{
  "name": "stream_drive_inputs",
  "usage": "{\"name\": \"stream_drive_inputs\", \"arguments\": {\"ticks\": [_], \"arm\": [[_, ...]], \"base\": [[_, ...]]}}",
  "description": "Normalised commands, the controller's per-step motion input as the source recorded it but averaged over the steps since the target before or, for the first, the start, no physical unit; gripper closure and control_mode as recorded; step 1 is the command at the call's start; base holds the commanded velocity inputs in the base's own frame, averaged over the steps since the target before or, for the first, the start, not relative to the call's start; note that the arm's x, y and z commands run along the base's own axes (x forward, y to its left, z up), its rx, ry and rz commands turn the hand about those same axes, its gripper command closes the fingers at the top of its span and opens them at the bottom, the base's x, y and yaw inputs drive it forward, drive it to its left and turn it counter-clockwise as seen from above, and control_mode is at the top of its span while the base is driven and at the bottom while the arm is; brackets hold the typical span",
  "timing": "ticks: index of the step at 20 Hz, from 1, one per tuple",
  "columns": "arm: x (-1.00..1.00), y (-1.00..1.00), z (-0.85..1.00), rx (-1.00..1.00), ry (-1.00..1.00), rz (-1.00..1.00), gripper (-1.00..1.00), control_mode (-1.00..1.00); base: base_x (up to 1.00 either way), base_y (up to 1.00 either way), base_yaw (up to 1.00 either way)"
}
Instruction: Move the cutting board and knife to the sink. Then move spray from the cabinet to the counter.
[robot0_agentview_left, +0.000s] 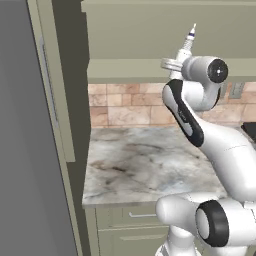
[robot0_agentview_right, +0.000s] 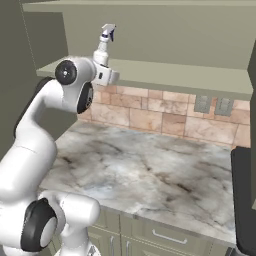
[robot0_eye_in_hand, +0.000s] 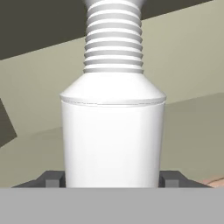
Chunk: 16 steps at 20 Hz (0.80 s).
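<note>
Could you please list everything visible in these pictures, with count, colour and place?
spray bottle: one, white with a white-and-blue nozzle, held in the air in front of the cabinet shelf, between the hand's fingers.
cabinet: one, sage green, on the wall above the counter.
counter: one, pale grey marble with brown veins, under the cabinet.
drawers: sage green with metal handles, below the counter.
tiled wall: tan and brown, behind the counter.
outlets: two, grey, on the tiles at right.
fridge: one, grey, far left.
arm: one, white with dark joints.
hand: one, fingers on either side of the bottle's base.
</note>
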Motion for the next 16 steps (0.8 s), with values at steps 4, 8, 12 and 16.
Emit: {"name": "stream_drive_inputs", "arguments": {"ticks": [4, 8, 12, 16], "arm": [[-0.69, -0.02, 0.00, 0.00, -0.10, 0.00, 1.00, -1.00], [-0.72, -0.11, 0.00, 0.00, -0.14, 0.00, 1.00, -1.00], [-0.69, -0.15, 0.00, 0.00, -0.16, 0.00, 1.00, -1.00], [-0.57, -0.21, 0.00, -0.01, -0.04, 0.00, 1.00, -1.00]], "base": [[0.00, 0.00, 0.00], [0.00, 0.00, 0.00], [0.00, 0.00, 0.00], [0.00, 0.00, 0.00]]}}
